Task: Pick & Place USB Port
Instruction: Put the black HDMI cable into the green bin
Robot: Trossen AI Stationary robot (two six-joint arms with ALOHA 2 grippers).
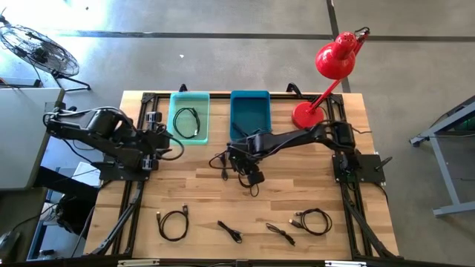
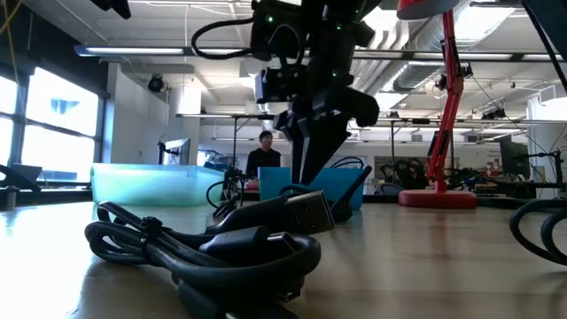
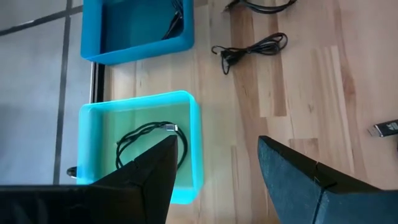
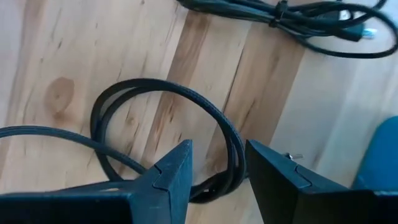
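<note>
My right gripper (image 1: 249,169) (image 4: 217,168) hangs over the table's middle, just in front of the dark blue bin (image 1: 249,111), part open above a coiled black USB cable (image 4: 161,93). A second black cable (image 1: 221,159) (image 4: 280,12) lies on the wood beside it. My left gripper (image 1: 158,141) (image 3: 217,168) is open and idle next to the light green bin (image 1: 189,117) (image 3: 140,143), which has one black cable (image 3: 149,140) lying in it. Several more coiled cables (image 1: 173,222) lie along the near edge. My right gripper is about to pinch the cable's coiled strands (image 4: 233,155) between its two fingers, which come from above and point down. The loop (image 4: 124,93) spreads out ahead of the fingers. In the low view the fingertips (image 2: 312,173) are off the table.
A red desk lamp (image 1: 326,81) stands at the far right corner. Cables (image 1: 230,231) (image 1: 282,233) (image 1: 313,221) lie near the front edge, one of them large in the low view's foreground (image 2: 221,239). Bare wood shows between them and the bins. A person (image 2: 266,155) is far behind.
</note>
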